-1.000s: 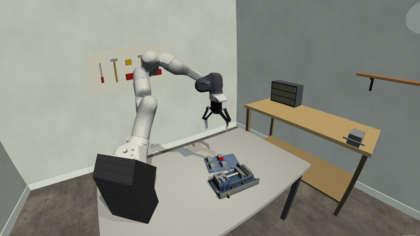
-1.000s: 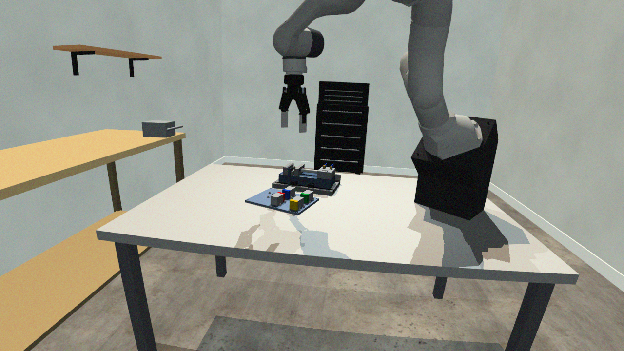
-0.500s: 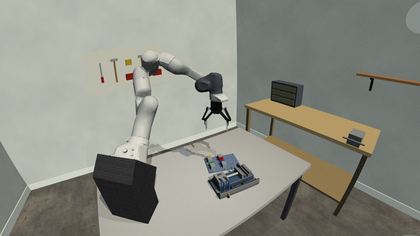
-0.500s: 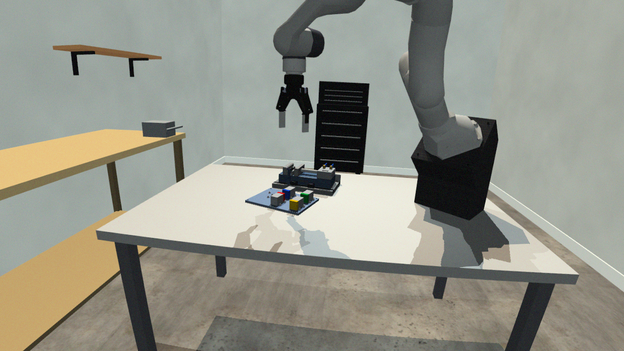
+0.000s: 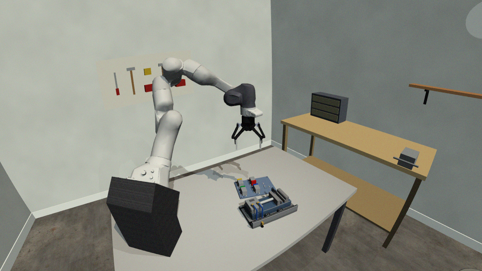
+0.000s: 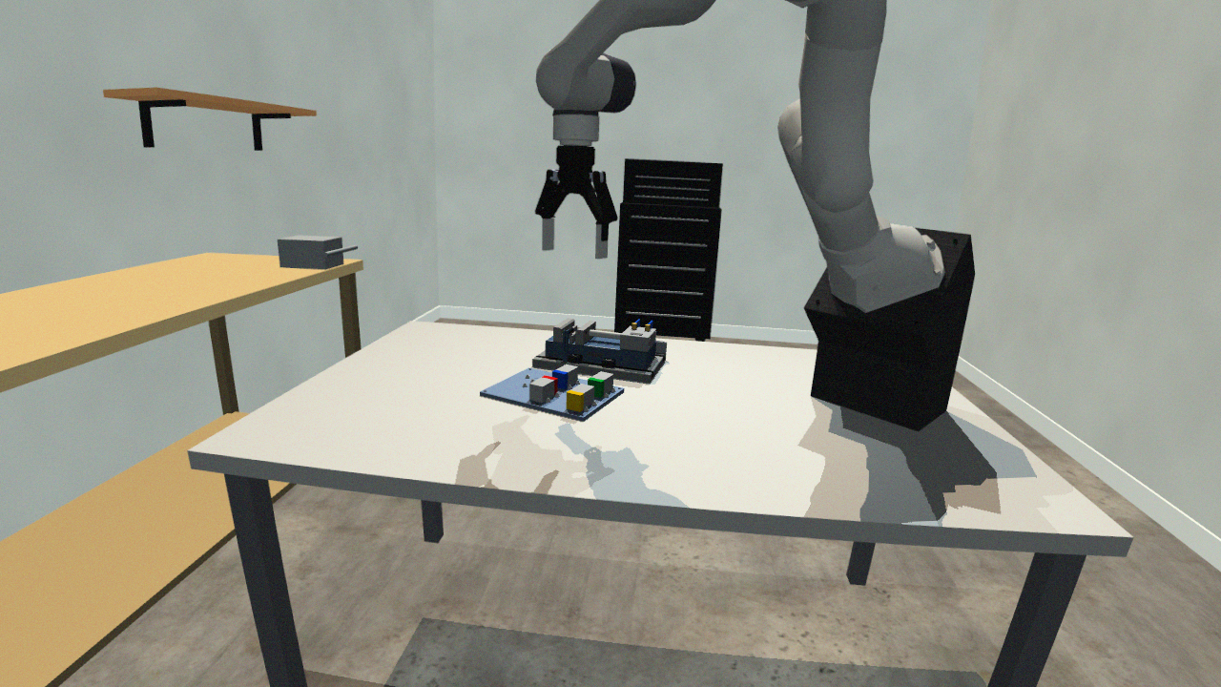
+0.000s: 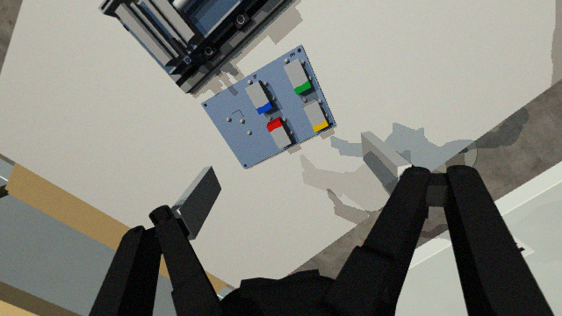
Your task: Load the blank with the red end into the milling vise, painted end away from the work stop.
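The jaws [image 5: 248, 145] [image 6: 574, 239] [image 7: 291, 186] hang wide and released; the blank with the red end [image 5: 252, 180] [image 6: 544, 389] [image 7: 279, 132] lies below them on the infeed plate [image 5: 269, 188] [image 6: 504, 390] [image 7: 230, 142]; align them across its long sides, then descend straight, sparing the blue-ended neighbour [image 5: 256, 188] [image 6: 564, 376] [image 7: 259, 96].

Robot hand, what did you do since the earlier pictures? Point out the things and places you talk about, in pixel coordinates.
The robot hand [image 5: 248, 148] [image 6: 573, 253] [image 7: 288, 151] turned a little on the spot: in the top view, its left finger swung nearer the camera and the right one farther away. It grabbed nothing and let go of nothing. The blocks [image 5: 253, 181] [image 6: 541, 391] [image 7: 281, 138] and clamp [image 5: 286, 203] [image 6: 637, 354] [image 7: 151, 35] stayed put.
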Robot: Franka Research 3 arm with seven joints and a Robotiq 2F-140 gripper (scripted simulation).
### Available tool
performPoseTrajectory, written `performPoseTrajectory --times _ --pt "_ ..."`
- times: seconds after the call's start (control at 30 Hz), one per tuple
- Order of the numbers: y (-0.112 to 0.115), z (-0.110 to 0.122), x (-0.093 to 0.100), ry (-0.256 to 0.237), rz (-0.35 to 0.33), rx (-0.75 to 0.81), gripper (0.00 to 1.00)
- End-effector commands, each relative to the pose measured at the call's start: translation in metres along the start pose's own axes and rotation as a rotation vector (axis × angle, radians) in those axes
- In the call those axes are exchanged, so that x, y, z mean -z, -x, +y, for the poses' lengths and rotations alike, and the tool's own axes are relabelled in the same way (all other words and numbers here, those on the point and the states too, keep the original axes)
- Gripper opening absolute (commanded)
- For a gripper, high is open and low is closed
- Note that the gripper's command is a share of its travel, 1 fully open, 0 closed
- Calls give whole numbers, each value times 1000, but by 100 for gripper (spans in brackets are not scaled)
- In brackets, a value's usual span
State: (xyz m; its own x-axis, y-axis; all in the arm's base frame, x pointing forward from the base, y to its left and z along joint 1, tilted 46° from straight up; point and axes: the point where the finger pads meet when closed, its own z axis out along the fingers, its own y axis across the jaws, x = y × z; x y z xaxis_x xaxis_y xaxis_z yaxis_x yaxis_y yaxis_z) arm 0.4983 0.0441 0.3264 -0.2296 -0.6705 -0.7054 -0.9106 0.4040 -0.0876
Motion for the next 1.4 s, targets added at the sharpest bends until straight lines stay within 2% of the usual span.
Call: performPoseTrajectory --times 0.0,0.4,0.53,1.37 --pt "-2 -1 1 -7 -4 168 100" --pt "-1 -1 1 -4 -3 143 100" --pt "-2 -1 1 -8 -4 241 100" --pt "-2 -1 1 -8 -4 241 100"
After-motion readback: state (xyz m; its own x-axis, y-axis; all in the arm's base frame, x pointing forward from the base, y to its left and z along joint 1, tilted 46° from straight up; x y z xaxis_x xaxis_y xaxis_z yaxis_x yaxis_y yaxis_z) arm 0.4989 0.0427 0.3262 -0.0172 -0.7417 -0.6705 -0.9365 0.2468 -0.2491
